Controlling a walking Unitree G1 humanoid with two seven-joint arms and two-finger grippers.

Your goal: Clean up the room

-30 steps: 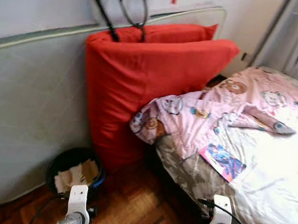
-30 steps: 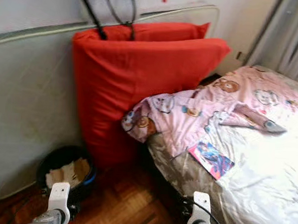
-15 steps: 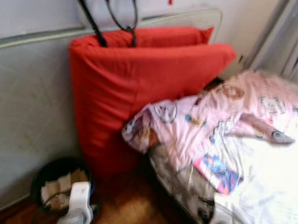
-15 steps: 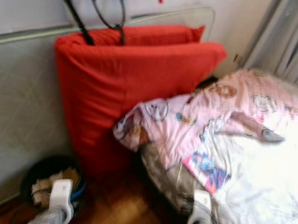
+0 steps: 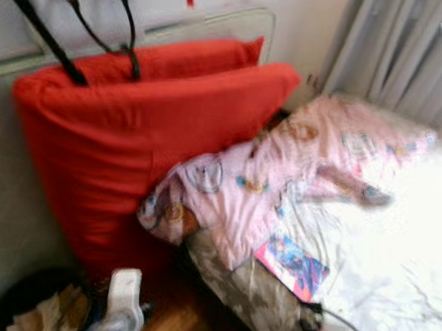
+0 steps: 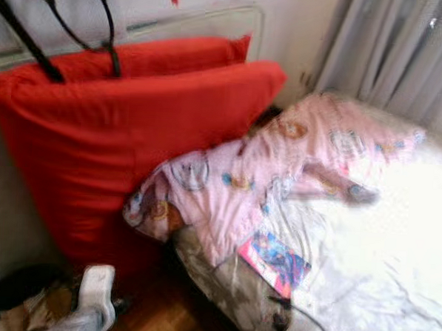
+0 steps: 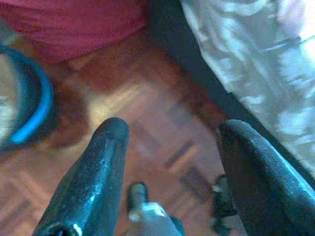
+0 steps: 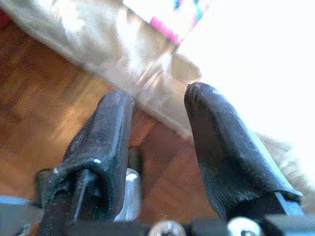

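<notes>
1. So, we're on approach, nothing picked up yet. Judging by the framing, we're squaring up to the bed (image 5: 395, 241); head views are blurred.
2. Left gripper (image 7: 170, 162): fingers spread apart, empty, hanging over the parquet floor (image 7: 147, 113) near the bed's edge. The blue-rimmed bin (image 7: 29, 113) sits off to one side of it.
3. Right gripper (image 8: 157, 128): fingers also parted, holding nothing, low beside the bed's side, with the sheet edge just past the fingertips.
4. Likely targets: the pink printed pyjamas (image 5: 280, 176), crumpled across the head end of the bed and drooping off its corner, and the colourful booklet (image 5: 294, 262), lying flat on the sheet near the bed's edge, just below the pyjamas.
5. Next move, our guess: step in closer, raise the right arm over the mattress, pick one item. The booklet is thin and flat on slick fabric, so it needs an edge pinch; the pyjamas are easier, any fold will do.
6. Materials: the sheet looks satiny and wrinkled, pale and glossy. The pyjamas are soft, limp cotton-like cloth with bear prints. One big red folded mattress is plump and matte, leaning upright against the wall beside the bed. The bin holds crumpled paper.
</notes>
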